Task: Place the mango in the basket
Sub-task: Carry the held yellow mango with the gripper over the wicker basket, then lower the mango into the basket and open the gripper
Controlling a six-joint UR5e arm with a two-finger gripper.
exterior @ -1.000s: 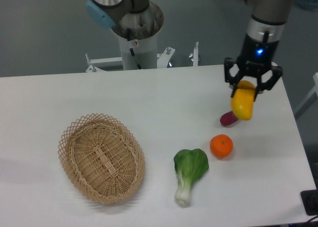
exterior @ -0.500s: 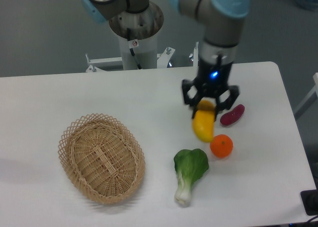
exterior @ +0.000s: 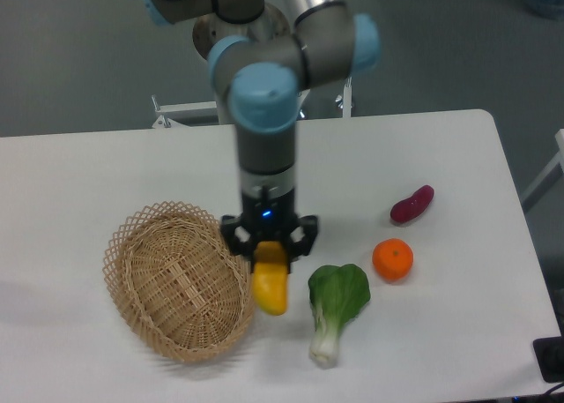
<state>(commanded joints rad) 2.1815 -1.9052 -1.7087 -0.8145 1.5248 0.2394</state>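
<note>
The pincer [exterior: 269, 253] is clamped on the top of the mango [exterior: 270, 287], and the mango hangs down below it, up off the table [exterior: 106, 169]. The basket [exterior: 179, 279] sits just to the left of the pincer, with its right rim right beside the hanging fruit. The mango is not over the basket yet. If the pincer lets go now, the mango could hit the rim and roll away, or fall onto the table outside. If it moves left too low, the fruit could bump the rim and push the basket. The green leafy vegetable [exterior: 337, 306] lies just right of the pincer, the orange [exterior: 392, 259] farther right, and the purple sweet potato [exterior: 411, 205] beyond it. Half a second ago the pincer and mango were far to the right, near the orange; now they have crossed to the basket's edge.
</note>
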